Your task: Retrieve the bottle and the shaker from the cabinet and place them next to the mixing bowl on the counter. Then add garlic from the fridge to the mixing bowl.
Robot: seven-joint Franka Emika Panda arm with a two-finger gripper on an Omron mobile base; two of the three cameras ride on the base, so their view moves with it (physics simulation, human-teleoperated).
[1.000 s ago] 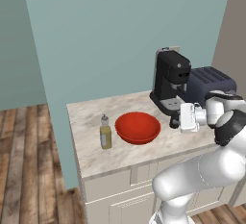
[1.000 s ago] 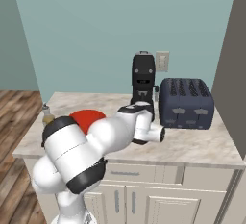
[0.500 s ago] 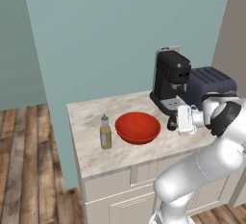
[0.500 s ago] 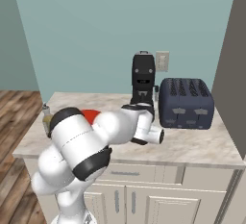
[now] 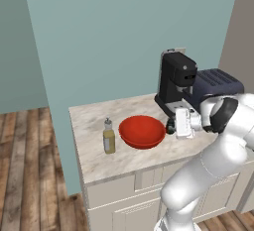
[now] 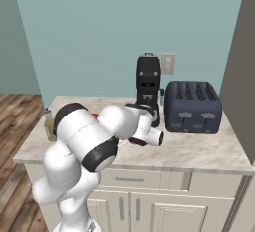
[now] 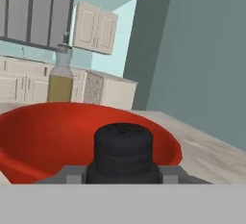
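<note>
Over the last second I've swung the arm leftward, carrying the gripper (image 5: 173,124) in from near the coffee machine (image 5: 174,82) to just beside the mixing bowl (image 5: 142,131); base unmoved. I judge the shaker is nearly at its drop spot.

Counter (image 5: 94,155): bottle (image 5: 109,136) upright at the bowl's far side, already placed.

Shaker (image 7: 123,153): squat black cylinder, perforated top, clamped between nearly closed fingers, close beside the red rim.

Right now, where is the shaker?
The shaker sits between the fingertips of the gripper, close beside the mixing bowl on its coffee machine side; the bottle stands across the bowl.
</note>
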